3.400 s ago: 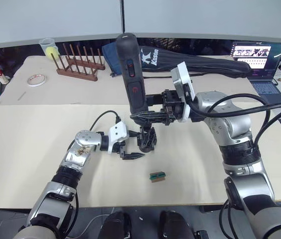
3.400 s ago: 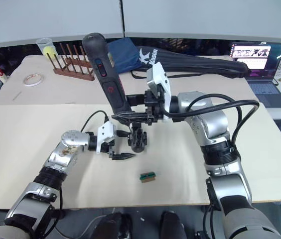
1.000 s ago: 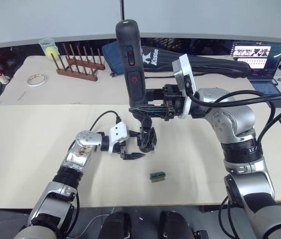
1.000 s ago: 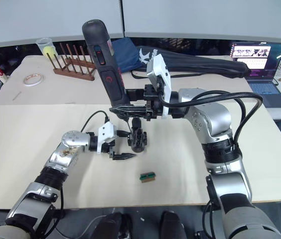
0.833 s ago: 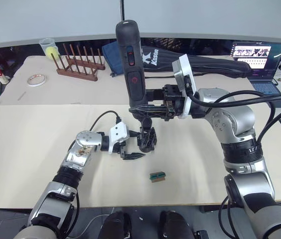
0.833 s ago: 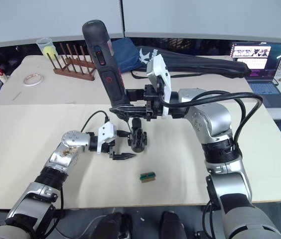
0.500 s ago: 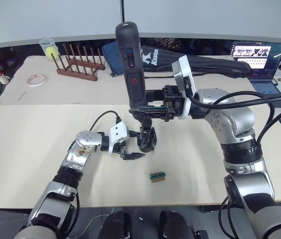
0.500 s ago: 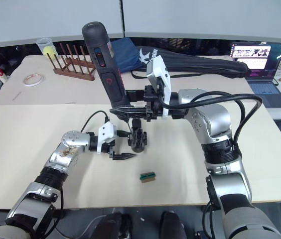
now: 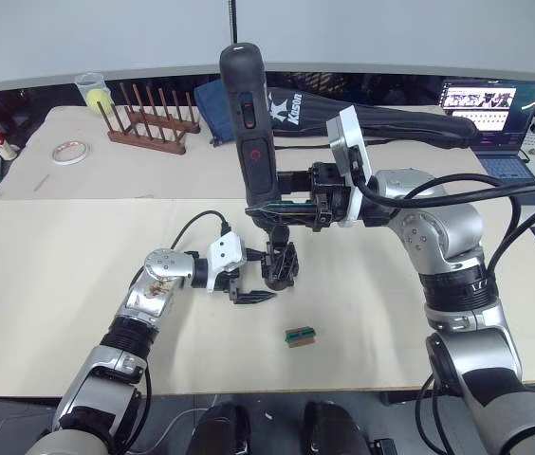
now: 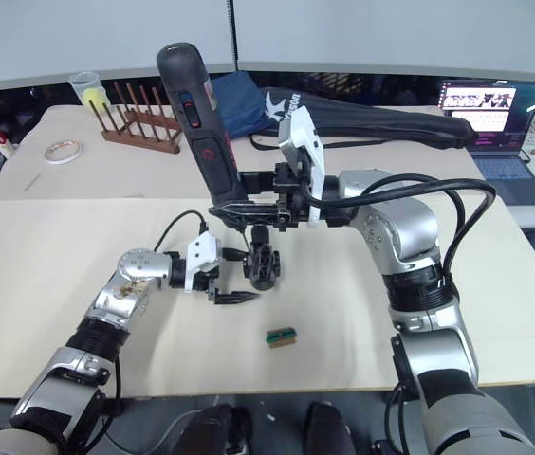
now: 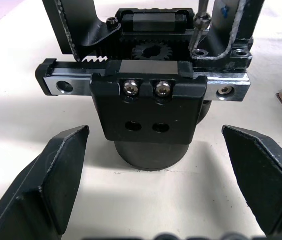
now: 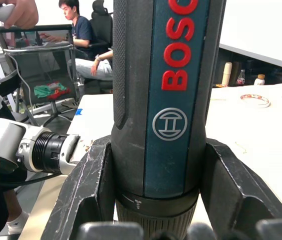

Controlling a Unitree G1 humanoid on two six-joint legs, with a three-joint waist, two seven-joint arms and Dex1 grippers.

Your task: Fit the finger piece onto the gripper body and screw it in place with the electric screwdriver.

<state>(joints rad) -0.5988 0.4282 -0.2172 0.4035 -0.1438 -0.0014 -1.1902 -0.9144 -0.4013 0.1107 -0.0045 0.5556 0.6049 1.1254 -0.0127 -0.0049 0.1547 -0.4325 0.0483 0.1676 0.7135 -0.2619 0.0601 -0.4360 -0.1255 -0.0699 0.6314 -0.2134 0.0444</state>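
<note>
Barely anything has shifted: the right tool [image 9: 291,210] still clamps the screwdriver [image 9: 251,142] upright over the body [image 9: 279,266]; the left tool [image 9: 245,290] waits open.

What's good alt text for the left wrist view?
Close-up of the gripper body standing on the beige table, framed by the open left claw. Two screws sit in its front plate, and the electric screwdriver bit comes down at its upper right.

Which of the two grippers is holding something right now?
The right gripper: its fingers are clamped on the upright electric screwdriver. The left gripper is open, empty, facing the gripper body.
</note>
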